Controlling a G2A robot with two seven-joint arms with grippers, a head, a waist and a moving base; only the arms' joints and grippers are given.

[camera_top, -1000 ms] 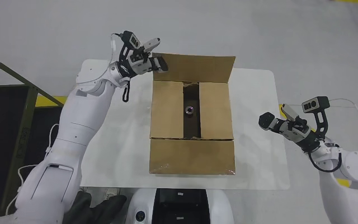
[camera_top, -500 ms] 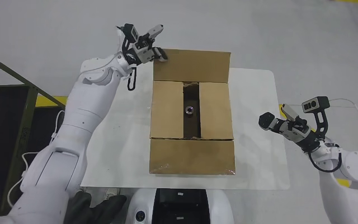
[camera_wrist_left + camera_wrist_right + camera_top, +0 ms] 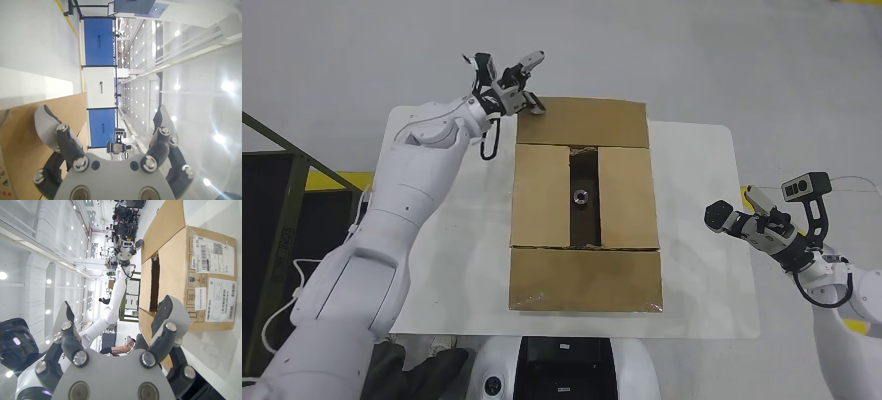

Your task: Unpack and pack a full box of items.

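A brown cardboard box (image 3: 584,210) stands in the middle of the white table (image 3: 697,180). Its two side flaps lie nearly closed with a narrow gap, where a small round item (image 3: 582,195) shows. The far flap (image 3: 584,122) is folded outward. My left gripper (image 3: 525,78) is open at that flap's far left corner, one finger (image 3: 47,125) against the cardboard (image 3: 28,136). My right gripper (image 3: 734,213) is open, off the table's right side, holding nothing. The right wrist view shows the box (image 3: 208,279) with labels and the left gripper (image 3: 135,245) beyond it.
The near flap (image 3: 585,280) lies folded outward toward the table's front. A dark green rack (image 3: 272,200) stands left of the table. Bare table surface lies left and right of the box.
My left gripper has moved down and to the far side with the far flap, which has tipped further outward and now looks flatter. The right arm has kept still.
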